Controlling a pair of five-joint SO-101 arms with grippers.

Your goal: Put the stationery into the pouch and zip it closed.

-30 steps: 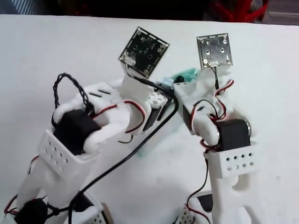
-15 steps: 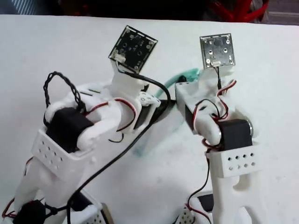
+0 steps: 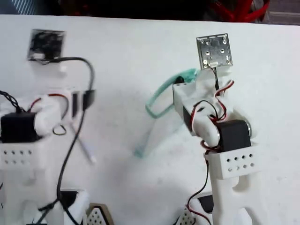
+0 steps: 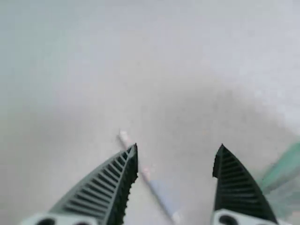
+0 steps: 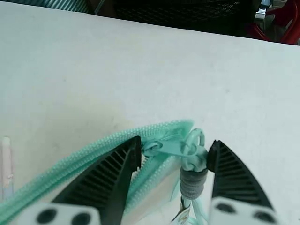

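Mint pouch (image 5: 89,157) zipper pull (image 5: 192,151) within right pincer (image 5: 176,142); pen (image 4: 157,190) beneath left pincer (image 4: 178,147).

Overhead, two close wrist-cams (shared table (image 3: 117,42))

White arms (image 3: 234,164), black servos (image 3: 232,133), red-black wiring (image 3: 216,111)

White table (image 3: 140,42) — beyond its far edge, something red (image 3: 239,9), perhaps a chair.
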